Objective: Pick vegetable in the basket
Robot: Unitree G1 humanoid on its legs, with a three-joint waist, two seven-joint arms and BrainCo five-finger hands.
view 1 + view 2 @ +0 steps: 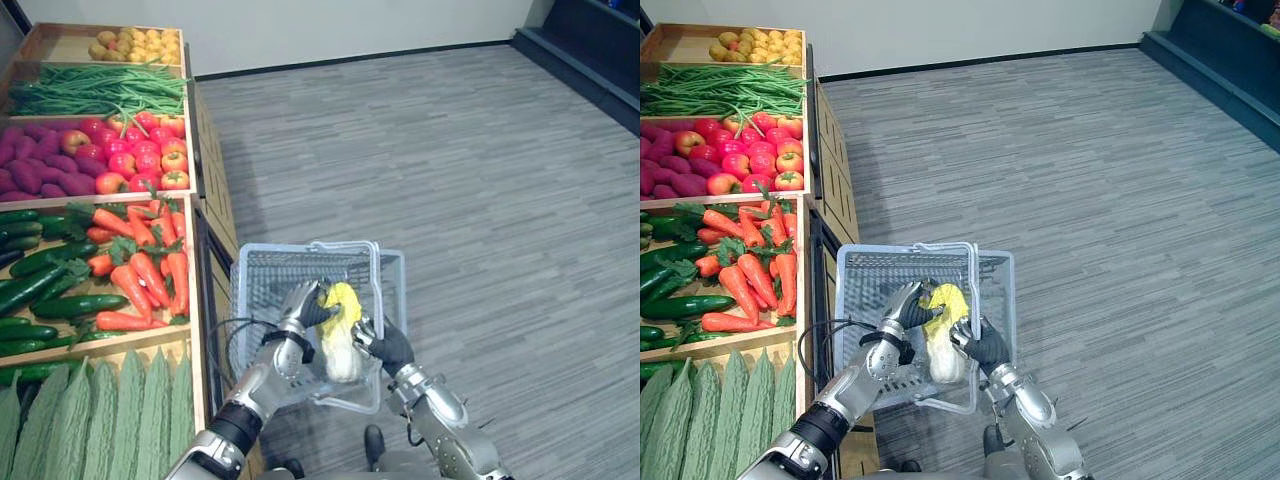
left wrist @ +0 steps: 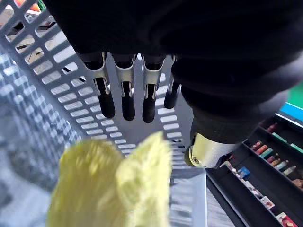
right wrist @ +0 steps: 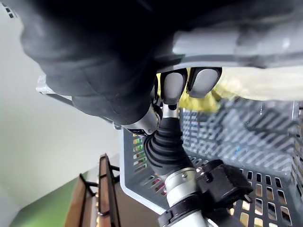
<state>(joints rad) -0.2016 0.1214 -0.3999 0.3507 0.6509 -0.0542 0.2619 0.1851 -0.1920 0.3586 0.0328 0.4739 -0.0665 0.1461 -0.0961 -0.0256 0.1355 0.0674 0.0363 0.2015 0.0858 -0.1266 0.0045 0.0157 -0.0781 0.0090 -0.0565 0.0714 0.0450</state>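
Pale grey plastic mesh forms the basket [image 1: 250, 290], which hangs above grey carpet [image 1: 480, 200] just beside a wooden produce stand [image 1: 196, 230]. I see the cabbage [image 1: 341, 335] upright within the near end of that basket, with its yellow frilled leaves on top and its white stalk pointing down. I cannot tell whether its base rests on the basket floor.

Both hands flank the cabbage. The left hand [image 1: 303, 305] reaches in from the stand side and sits at the leafy top. In its wrist view, its fingers [image 2: 125, 101] are straight and spread side by side, with the yellow leaves just past their dark tips. I cannot tell whether they actually touch the leaves. The right hand [image 1: 385, 345] sits against the opposite side, lower down near the white stalk. I cannot tell whether this hand grips the cabbage or only rests against it.

On the stand, carrots [image 1: 140, 260] and cucumbers [image 1: 45, 285] lie in trays level with the basket.
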